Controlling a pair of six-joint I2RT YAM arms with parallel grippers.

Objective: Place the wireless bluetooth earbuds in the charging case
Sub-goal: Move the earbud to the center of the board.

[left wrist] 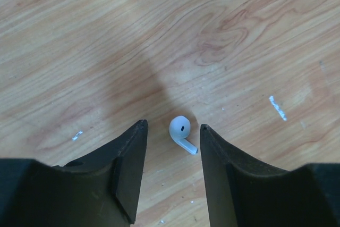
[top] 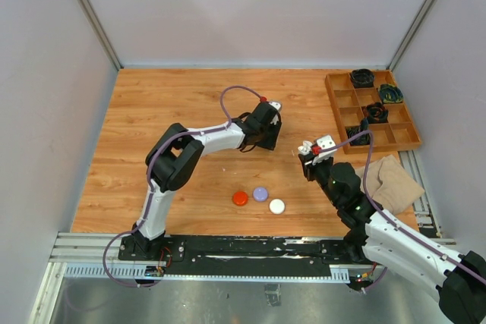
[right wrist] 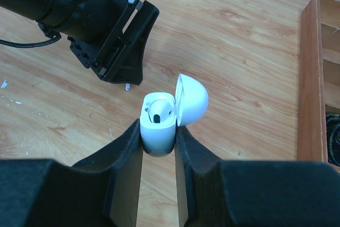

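My right gripper [right wrist: 158, 132] is shut on the white charging case [right wrist: 157, 131] and holds it upright above the table. Its lid [right wrist: 192, 99] is flipped open to the right. One white earbud [right wrist: 158, 111] sits in the case. A second white earbud [left wrist: 181, 132] lies flat on the wood, stem pointing right. My left gripper [left wrist: 172, 126] is open and low over it, a fingertip on each side, touching nothing. In the top view the left gripper [top: 266, 140] is mid-table and the right gripper [top: 309, 165] is just to its right. No orange-red or pale purple earbuds show.
Three round pucks lie near the front: red [top: 240, 198], lilac [top: 260, 193], white [top: 276, 206]. A wooden compartment tray [top: 345, 121] with dark bundles stands at the back right. A beige cloth [top: 392, 180] lies in front of it. Grey walls enclose the table.
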